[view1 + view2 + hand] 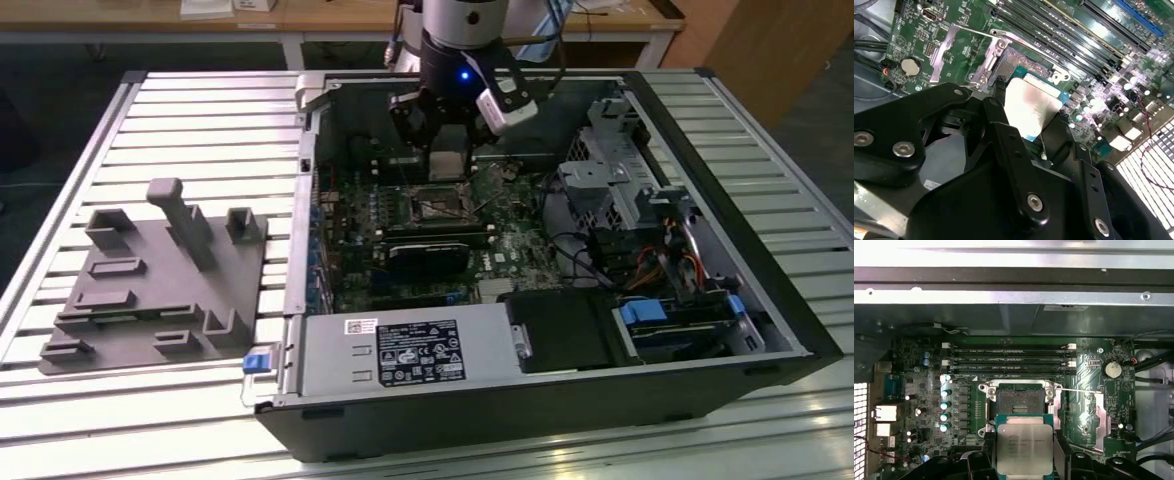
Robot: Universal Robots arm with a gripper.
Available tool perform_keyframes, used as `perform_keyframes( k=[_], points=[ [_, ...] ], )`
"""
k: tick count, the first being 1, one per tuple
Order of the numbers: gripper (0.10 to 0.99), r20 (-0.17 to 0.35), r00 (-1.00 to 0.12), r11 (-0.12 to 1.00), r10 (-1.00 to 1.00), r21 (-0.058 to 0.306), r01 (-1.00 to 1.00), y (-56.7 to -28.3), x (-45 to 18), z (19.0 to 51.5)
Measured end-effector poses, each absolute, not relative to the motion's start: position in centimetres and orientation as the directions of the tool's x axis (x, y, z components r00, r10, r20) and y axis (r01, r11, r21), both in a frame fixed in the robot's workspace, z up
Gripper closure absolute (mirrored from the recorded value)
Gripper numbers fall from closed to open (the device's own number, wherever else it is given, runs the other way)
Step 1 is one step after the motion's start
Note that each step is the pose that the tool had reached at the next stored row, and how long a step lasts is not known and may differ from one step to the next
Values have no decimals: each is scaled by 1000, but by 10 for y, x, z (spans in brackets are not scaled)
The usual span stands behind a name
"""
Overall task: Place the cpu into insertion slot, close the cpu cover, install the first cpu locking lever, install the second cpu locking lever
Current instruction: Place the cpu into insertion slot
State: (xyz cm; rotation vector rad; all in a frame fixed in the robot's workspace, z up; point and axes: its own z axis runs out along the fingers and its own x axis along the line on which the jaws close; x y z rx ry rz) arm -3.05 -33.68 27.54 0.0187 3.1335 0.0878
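My gripper point(447, 158) hangs inside the open computer case point(781, 330), shut on the cpu point(449, 165). In both wrist views the cpu point(1024, 445) point(1031, 102) shows its pale silver face, clamped at two opposite edges by black fingers point(985, 457). It is held just above the board, beside the insertion slot point(1020, 402) point(1013, 60), whose dark centre lies bare inside its silvery rim. The cpu cover point(1102, 422) point(944, 50) is swung open and stands tilted up next to the slot. A thin wire lever point(1079, 390) stretches from the slot across toward the cover.
Long black memory slots point(1009, 357) run along one side of the insertion slot. A black card point(427, 250) and a power supply point(400, 350) sit nearer the case front. Drive bays and cables point(627, 190) fill the exterior view's right. A grey fixture point(154, 285) lies outside the case.
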Motion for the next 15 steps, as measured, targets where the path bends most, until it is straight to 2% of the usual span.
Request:
perform_keyframes(
  k=[9, 15],
  points=[
    [549, -16, -1000, 999, 15, 52, 14, -337, -31, 266],
    [549, -16, -993, 992, 113, 50, 112, -337, -31, 263]
  ],
)
